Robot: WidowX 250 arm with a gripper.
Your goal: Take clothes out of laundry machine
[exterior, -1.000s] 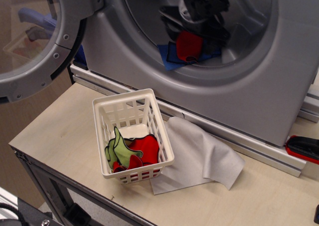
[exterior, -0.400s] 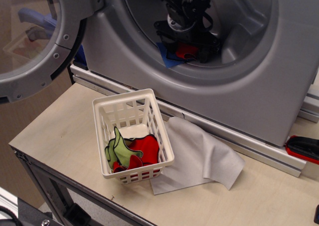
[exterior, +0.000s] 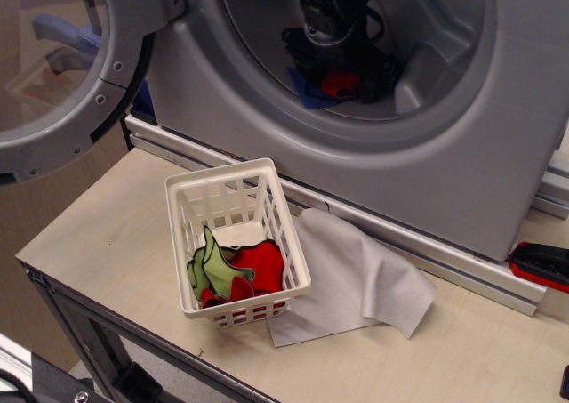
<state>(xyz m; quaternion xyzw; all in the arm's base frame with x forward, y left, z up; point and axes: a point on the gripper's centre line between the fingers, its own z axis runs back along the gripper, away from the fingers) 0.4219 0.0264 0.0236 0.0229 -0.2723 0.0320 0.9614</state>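
The grey laundry machine stands at the back with its round door swung open to the left. My black gripper reaches deep into the drum and sits right over a red cloth and a blue cloth on the drum floor. The arm hides most of both cloths. I cannot see whether the fingers are open or shut, or whether they hold the red cloth.
A white lattice basket stands on the table in front of the machine, holding red and light green cloth pieces. A pale grey sheet lies to its right. A red and black object lies at the right edge.
The gripper has gone down and deeper into the drum. It now covers most of the red and blue cloths, which showed more a second ago.
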